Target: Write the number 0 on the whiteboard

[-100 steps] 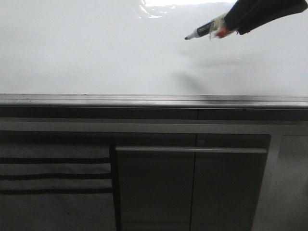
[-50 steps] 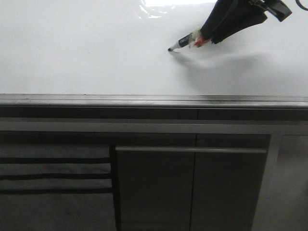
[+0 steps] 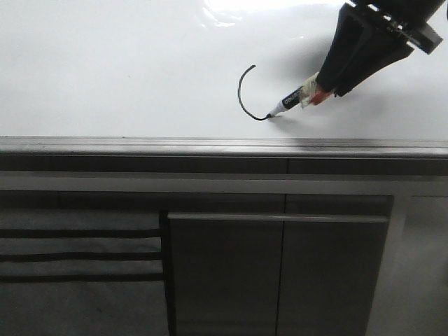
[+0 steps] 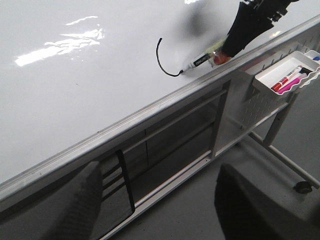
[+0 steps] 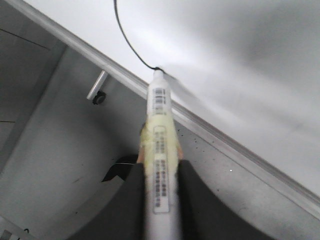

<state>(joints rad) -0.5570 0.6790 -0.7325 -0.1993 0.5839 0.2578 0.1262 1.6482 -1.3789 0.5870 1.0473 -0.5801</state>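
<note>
new half-drawn number 0 (image 3: 246, 94) since before

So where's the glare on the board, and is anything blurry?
Front view: glare sits at the top edge of the whiteboard. Left wrist view: bright streaks left of the stroke. Right wrist view: the marker is softly blurred near the right gripper.

1. Right arm reaches in from the upper right of the front view, angled down-left.
2. Right gripper (image 3: 323, 89) clamped on a marker (image 3: 290, 103); fingers (image 5: 192, 197) flank its barrel.
3. Left gripper out of frame.
</note>
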